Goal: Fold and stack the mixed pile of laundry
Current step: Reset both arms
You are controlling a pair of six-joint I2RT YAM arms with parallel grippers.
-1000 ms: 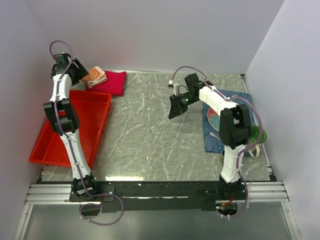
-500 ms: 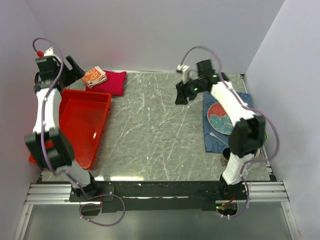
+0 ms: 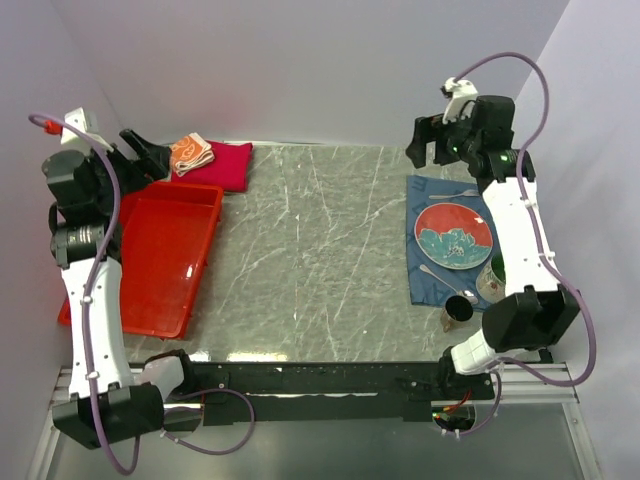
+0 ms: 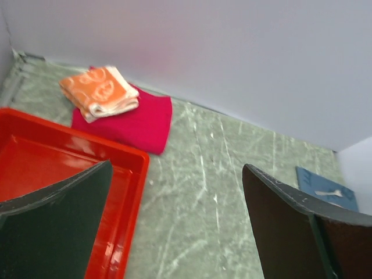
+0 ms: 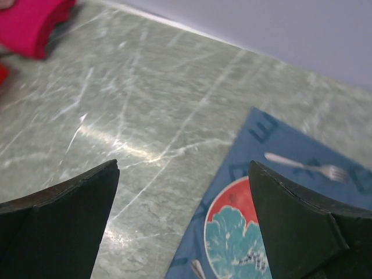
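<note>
The laundry shows as a folded crimson-magenta shirt [image 3: 228, 167] at the table's back left, with a small folded orange-and-white cloth [image 3: 189, 153] lying on its left part. In the left wrist view the orange cloth [image 4: 100, 90] rests on the shirt [image 4: 138, 117], well beyond the fingers. My left gripper [image 3: 148, 155] hangs raised over the tray's far end, just left of the stack, open and empty. At the back right my right gripper [image 3: 426, 150] is lifted above the placemat's far edge, open with nothing in it. Only a corner of the shirt [image 5: 28, 20] shows in the right wrist view.
A red plastic tray [image 3: 205, 232] lies along the left side, in front of the stack. On the right, a dark blue placemat [image 3: 428, 275] carries a red-and-teal plate [image 3: 452, 235], a fork [image 5: 302, 164], a spoon and a dark cup [image 3: 457, 311]. White walls enclose the table.
Both arms have risen and swung outward, the left towards the left wall, the right to the back right corner. Both grippers have opened wider. The folded stack has not moved.
</note>
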